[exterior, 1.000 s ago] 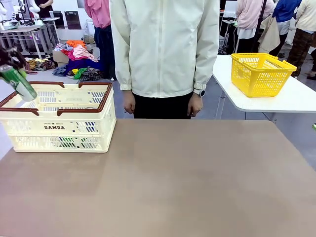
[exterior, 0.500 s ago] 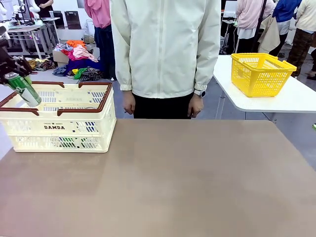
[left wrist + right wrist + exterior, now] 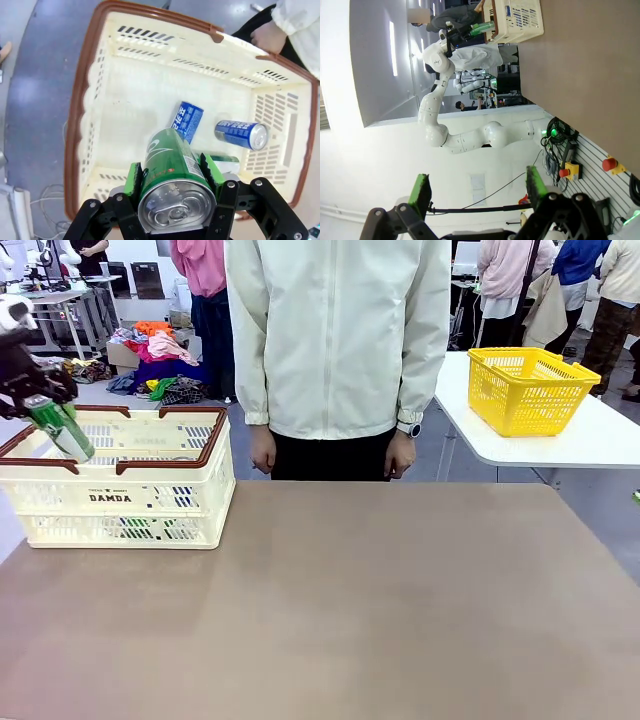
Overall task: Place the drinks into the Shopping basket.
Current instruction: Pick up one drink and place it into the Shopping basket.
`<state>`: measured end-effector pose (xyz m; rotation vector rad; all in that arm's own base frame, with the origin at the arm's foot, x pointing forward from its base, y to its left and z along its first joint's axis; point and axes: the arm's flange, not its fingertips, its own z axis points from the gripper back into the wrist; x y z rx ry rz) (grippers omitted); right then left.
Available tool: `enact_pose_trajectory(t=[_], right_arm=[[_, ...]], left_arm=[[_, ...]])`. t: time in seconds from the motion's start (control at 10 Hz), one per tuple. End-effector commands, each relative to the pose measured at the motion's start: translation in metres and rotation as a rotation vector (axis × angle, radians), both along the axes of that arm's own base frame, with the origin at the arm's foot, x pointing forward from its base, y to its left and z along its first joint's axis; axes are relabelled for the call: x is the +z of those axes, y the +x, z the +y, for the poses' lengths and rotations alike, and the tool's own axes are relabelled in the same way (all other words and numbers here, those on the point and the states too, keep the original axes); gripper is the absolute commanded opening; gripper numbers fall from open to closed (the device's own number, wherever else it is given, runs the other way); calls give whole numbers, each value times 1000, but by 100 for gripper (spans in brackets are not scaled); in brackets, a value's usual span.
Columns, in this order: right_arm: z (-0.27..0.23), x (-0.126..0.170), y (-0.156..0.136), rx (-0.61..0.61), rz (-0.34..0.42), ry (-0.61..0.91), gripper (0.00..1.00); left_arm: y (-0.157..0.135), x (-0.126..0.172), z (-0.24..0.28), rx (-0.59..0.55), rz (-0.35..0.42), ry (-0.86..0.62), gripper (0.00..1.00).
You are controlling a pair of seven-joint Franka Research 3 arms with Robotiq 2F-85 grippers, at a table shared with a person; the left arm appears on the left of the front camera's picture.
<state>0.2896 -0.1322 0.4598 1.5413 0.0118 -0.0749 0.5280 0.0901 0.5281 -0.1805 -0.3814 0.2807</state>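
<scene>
Overhead, left tool [image 3: 172, 187] clamps a glossy green can [image 3: 172, 172]; right tool [image 3: 477, 195] gapes apart.

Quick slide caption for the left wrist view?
Left gripper holds a green can above the Shopping basket, three cans already inside.

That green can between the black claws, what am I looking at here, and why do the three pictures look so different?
These are three cameras at one moment. The front view looks across a brown table at a person standing opposite. The other two sit on the wrists of two white robot arms, looking along each arm's pincer.

The left pincer is clamped on a green drink can, held above a cream shopping basket at the table's left. Inside the basket lie two blue cans and another green one, partly hidden.

The right pincer is open, holding nothing, and pointed away from the table, so its picture looks sideways.

The yellow basket stands on another table.
</scene>
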Motion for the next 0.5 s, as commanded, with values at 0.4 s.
enact_pose_trajectory(t=[0.4], right_arm=[[0,6,0,-1,14,8,100]], left_arm=[[37,-63,-25,-2,43,225,0]])
